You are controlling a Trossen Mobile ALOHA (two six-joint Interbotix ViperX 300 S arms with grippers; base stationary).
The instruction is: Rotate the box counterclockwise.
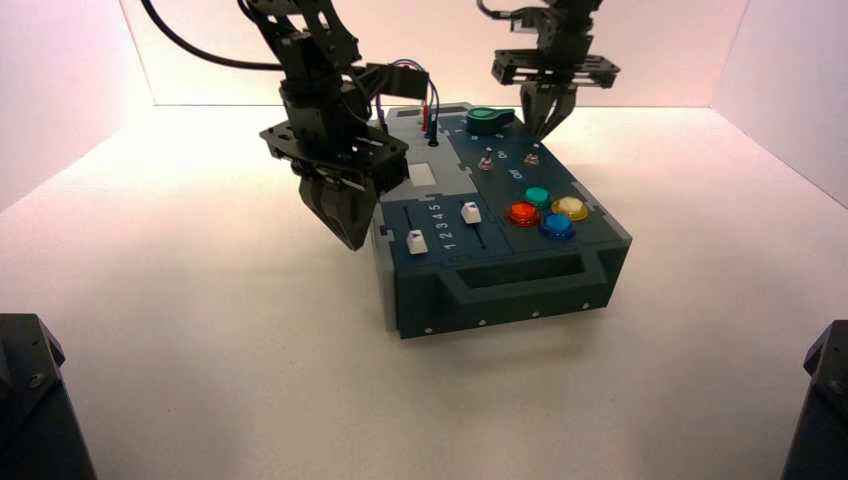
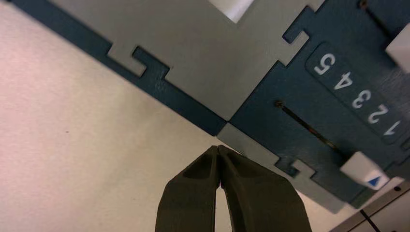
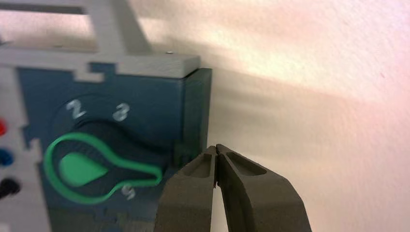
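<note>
The dark teal-grey box (image 1: 500, 270) stands mid-table, its handle side facing the front and turned a little askew. My left gripper (image 1: 352, 238) is shut and empty, its tips against the box's left edge near the front, beside the left slider (image 1: 417, 241). In the left wrist view the gripper (image 2: 218, 147) sits at the seam of the box's edge (image 2: 193, 108), next to the numbered slider scale (image 2: 358, 99). My right gripper (image 1: 546, 130) is shut and empty at the box's far right corner, by the green knob (image 1: 489, 119). In the right wrist view the gripper (image 3: 216, 146) lies beside the box's side wall (image 3: 196, 113) and the green knob (image 3: 80, 169).
Red (image 1: 522, 213), teal (image 1: 537, 196), yellow (image 1: 569, 207) and blue (image 1: 557, 225) buttons sit on the box's right half. Two toggle switches (image 1: 486, 160) and looped wires (image 1: 425, 95) lie farther back. White walls enclose the table. Black blocks (image 1: 30, 400) stand at the front corners.
</note>
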